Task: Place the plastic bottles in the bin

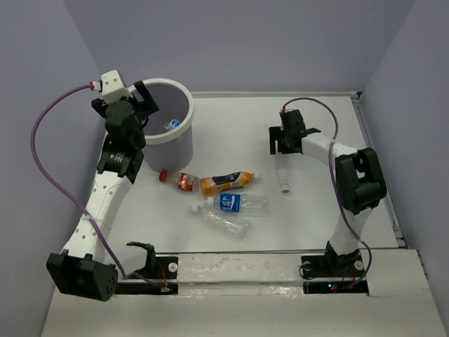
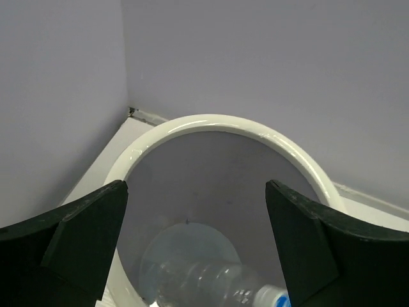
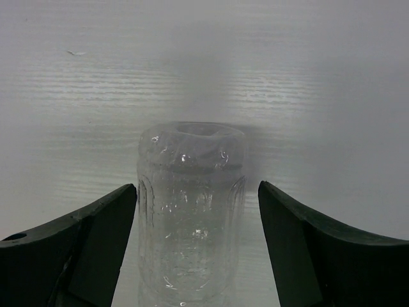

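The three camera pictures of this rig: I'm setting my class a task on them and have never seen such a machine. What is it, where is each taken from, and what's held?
Two robot arms are bolted to a table's near edge, each ending in a two-finger gripper. The overhead picture looks down on both; the other two come from cameras on the wrists. The left gripper hangs open over the white bin, where one bottle already lies. The right gripper is open, a clear bottle on the table showing between its fingers, unclamped. Mid-table lie four more bottles, one orange. Nothing is held.
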Action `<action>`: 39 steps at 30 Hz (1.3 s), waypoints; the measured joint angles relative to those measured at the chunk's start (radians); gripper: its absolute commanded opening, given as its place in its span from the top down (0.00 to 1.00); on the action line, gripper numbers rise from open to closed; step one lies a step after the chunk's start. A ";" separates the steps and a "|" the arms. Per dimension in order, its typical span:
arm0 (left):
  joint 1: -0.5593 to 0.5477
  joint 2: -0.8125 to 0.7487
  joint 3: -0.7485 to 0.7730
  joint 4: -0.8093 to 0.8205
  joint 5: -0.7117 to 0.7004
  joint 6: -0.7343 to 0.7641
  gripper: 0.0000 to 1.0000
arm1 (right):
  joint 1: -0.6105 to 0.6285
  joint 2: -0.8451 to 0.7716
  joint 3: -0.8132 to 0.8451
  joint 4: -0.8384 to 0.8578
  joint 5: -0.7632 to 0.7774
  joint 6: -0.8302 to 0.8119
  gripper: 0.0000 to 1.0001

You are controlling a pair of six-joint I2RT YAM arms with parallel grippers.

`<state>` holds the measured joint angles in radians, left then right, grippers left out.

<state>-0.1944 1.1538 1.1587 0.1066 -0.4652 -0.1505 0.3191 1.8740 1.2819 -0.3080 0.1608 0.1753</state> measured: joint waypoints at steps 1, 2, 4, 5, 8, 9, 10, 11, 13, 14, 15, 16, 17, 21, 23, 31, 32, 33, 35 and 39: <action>0.000 -0.027 -0.001 -0.004 0.016 -0.005 0.01 | -0.004 0.000 0.000 -0.001 -0.002 0.000 0.39; 0.000 -0.055 -0.001 -0.008 0.041 -0.011 0.01 | -0.006 0.000 0.000 -0.001 -0.004 0.000 0.43; -0.001 -0.122 0.002 -0.027 0.105 -0.036 0.01 | -0.010 -0.002 0.000 -0.005 -0.003 0.000 0.44; -0.001 -0.161 0.002 -0.037 0.153 -0.053 0.01 | -0.011 -0.006 0.000 -0.006 0.004 -0.001 0.48; -0.007 -0.286 0.002 -0.061 0.303 -0.114 0.01 | -0.011 -0.036 0.000 -0.021 0.024 -0.002 0.53; -0.008 -0.317 -0.002 -0.064 0.347 -0.129 0.01 | -0.011 -0.058 0.000 -0.030 0.031 -0.002 0.53; -0.010 -0.366 -0.018 -0.060 0.423 -0.153 0.01 | -0.011 -0.099 0.000 -0.037 0.035 -0.002 0.55; -0.013 -0.408 -0.048 -0.063 0.477 -0.175 0.01 | -0.011 -0.128 0.000 -0.040 0.037 -0.002 0.55; -0.013 -0.500 -0.116 -0.081 0.573 -0.205 0.01 | -0.011 -0.213 0.007 -0.048 0.032 0.000 0.56; -0.013 -0.529 -0.137 -0.090 0.603 -0.215 0.01 | -0.010 -0.271 0.015 -0.051 0.024 0.001 0.56; -0.013 -0.555 -0.162 -0.103 0.639 -0.225 0.01 | -0.010 -0.317 0.023 -0.051 0.018 0.004 0.57; -0.014 -0.586 -0.199 -0.117 0.673 -0.235 0.01 | -0.009 -0.352 0.034 -0.051 0.011 0.006 0.57; -0.013 -0.608 -0.233 -0.144 0.706 -0.245 0.01 | -0.002 -0.402 0.052 -0.048 0.000 0.012 0.57; -0.014 -0.658 -0.312 -0.255 0.771 -0.253 0.02 | 0.079 -0.537 0.124 -0.020 -0.026 0.029 0.57; -0.014 -0.680 -0.322 -0.335 0.790 -0.247 0.02 | 0.172 -0.552 0.195 0.006 -0.041 0.031 0.57; -0.014 -0.739 -0.313 -0.517 0.895 -0.214 0.02 | 0.425 -0.333 0.480 0.320 -0.192 0.041 0.58; -0.014 -0.739 -0.315 -0.530 0.903 -0.213 0.03 | 0.437 -0.274 0.525 0.375 -0.210 0.040 0.58; -0.016 -0.739 -0.324 -0.538 0.918 -0.211 0.03 | 0.444 -0.235 0.567 0.404 -0.223 0.039 0.58; -0.019 -0.747 -0.376 -0.552 0.948 -0.210 0.03 | 0.463 -0.092 0.695 0.483 -0.251 0.042 0.58; -0.024 -0.746 -0.471 -0.599 0.989 -0.211 0.03 | 0.486 0.113 0.871 0.583 -0.278 0.057 0.59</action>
<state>-0.2188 0.4076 0.6876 -0.4923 0.5240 -0.3614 0.8051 1.9873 2.1525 0.2745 -0.1173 0.2325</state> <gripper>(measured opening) 0.974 0.605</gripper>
